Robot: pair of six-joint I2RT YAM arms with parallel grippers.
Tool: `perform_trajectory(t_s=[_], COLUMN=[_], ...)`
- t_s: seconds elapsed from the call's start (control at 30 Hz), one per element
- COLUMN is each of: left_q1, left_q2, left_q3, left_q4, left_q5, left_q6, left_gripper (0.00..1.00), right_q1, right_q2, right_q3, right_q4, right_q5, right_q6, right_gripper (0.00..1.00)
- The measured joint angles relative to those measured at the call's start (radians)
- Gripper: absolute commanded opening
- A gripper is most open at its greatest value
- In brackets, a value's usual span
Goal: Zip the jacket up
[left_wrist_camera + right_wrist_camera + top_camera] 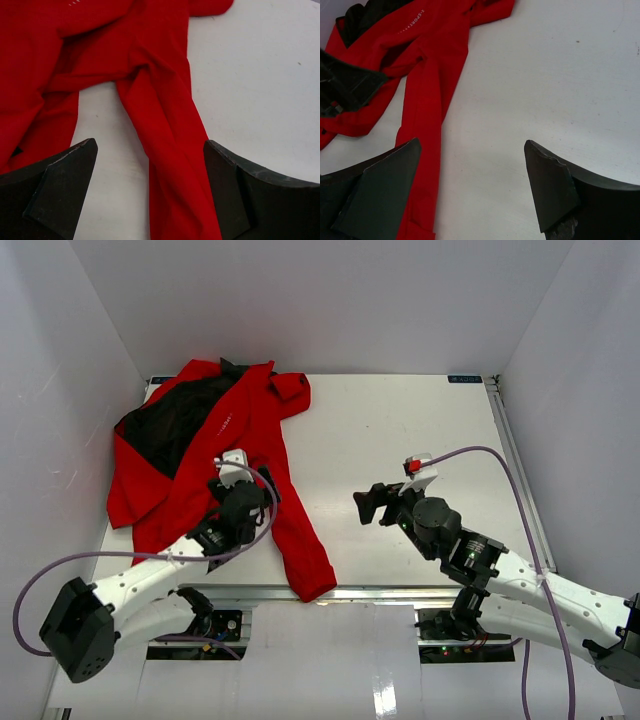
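Bright red soft fabric jacket [245, 415], black lining exposed, lies crumpled in the upper left of the top view on the white table [400, 430]; one sleeve trails toward bottom centre; left gripper [150, 150] open, jaws either side of that sleeve; right gripper [472, 147] open over bare table, holding nothing.

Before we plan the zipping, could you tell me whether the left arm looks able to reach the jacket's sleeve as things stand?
Probably yes: the open left pincer hangs right over the sleeve of the jacket, with nothing in between.
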Motion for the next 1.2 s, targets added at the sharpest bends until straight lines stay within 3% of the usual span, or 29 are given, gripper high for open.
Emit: perform_trajectory(t_s=[0.3, 0.43, 0.7, 0.73, 0.83, 0.97, 1.13, 1.2], left_q1=[0.24, 0.341, 0.459, 0.459, 0.435, 0.313, 0.114, 0.052], left_q2=[0.506, 0.75, 1.008, 1.021, 1.041, 1.073, 1.166, 1.227], left_q3=[0.443, 0.634, 0.735, 0.757, 0.786, 0.853, 1.081, 1.204], left_q4=[-0.038, -0.052, -0.057, -0.054, -0.021, -0.007, 0.001, 0.019], left_q5=[0.092, 0.18, 0.401, 0.435, 0.554, 0.656, 0.766, 0.802], left_q6=[-0.023, -0.011, 0.042, 0.042, 0.043, 0.035, -0.036, -0.064], left_gripper=[0.98, 0.88, 0.06, 0.01, 0.0, 0.0, 0.0, 0.07], right_q1=[0.0, 0.0, 0.0, 0.0, 0.0, 0.0, 0.0, 0.0], right_q2=[-0.005, -0.006, -0.075, -0.086, -0.101, -0.103, -0.098, -0.093], right_q3=[0.0, 0.0, 0.0, 0.0, 0.0, -0.001, -0.002, -0.002], right_q4=[-0.002, -0.015, -0.025, -0.024, -0.023, -0.023, -0.023, -0.023], right_q5=[0.023, 0.036, 0.045, 0.045, 0.044, 0.044, 0.045, 0.045], right_q6=[0.001, 0.003, 0.009, 0.01, 0.012, 0.012, 0.013, 0.012], right_gripper=[0.9, 0.9, 0.9, 0.9, 0.9, 0.9, 0.9, 0.9])
